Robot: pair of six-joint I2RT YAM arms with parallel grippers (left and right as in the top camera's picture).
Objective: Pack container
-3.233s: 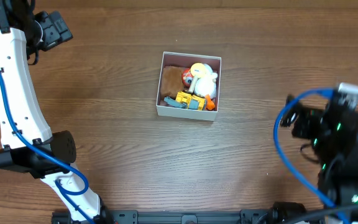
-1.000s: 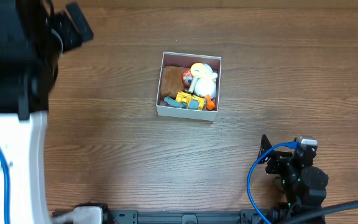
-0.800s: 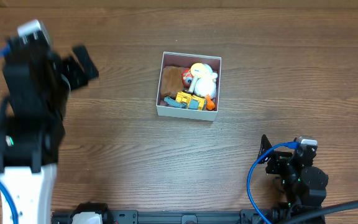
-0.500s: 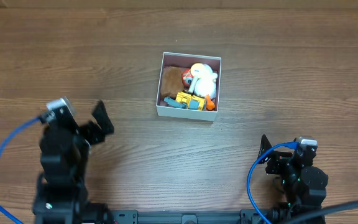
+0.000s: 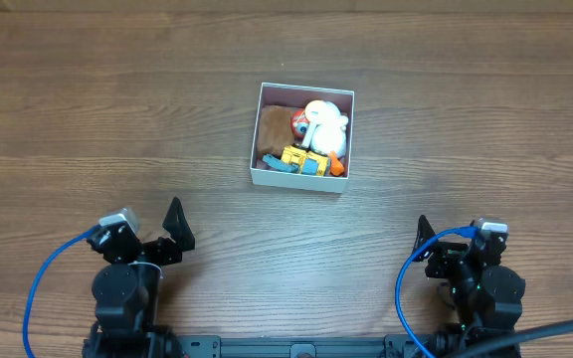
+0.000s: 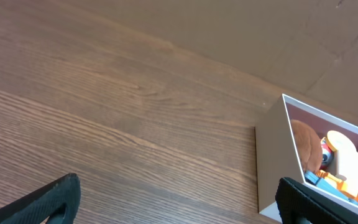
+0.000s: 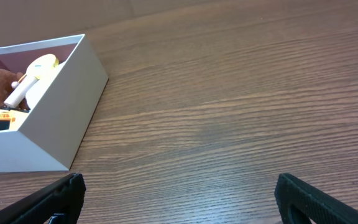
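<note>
The container (image 5: 296, 181) is a square white box with a pink inside, standing mid-table. It holds a brown plush (image 5: 273, 126), a white duck plush (image 5: 326, 124), a red-and-white ball (image 5: 298, 121) and a yellow toy vehicle (image 5: 304, 159). My left gripper (image 5: 165, 239) is open and empty at the front left, far from the box. My right gripper (image 5: 434, 249) is open and empty at the front right. The box's white wall shows in the left wrist view (image 6: 272, 162) and the right wrist view (image 7: 42, 137), beyond the open jaws (image 6: 179, 205) (image 7: 182, 199).
Bare brown wood tabletop (image 5: 147, 119) surrounds the box on all sides. Blue cables (image 5: 43, 288) loop beside both arm bases at the front edge. A cardboard-coloured wall (image 6: 278, 37) lies beyond the table's far edge.
My left arm has swung down from the far left of the table and folded at the front left edge. My right arm folded down earlier and has stayed still since. The box has not moved.
</note>
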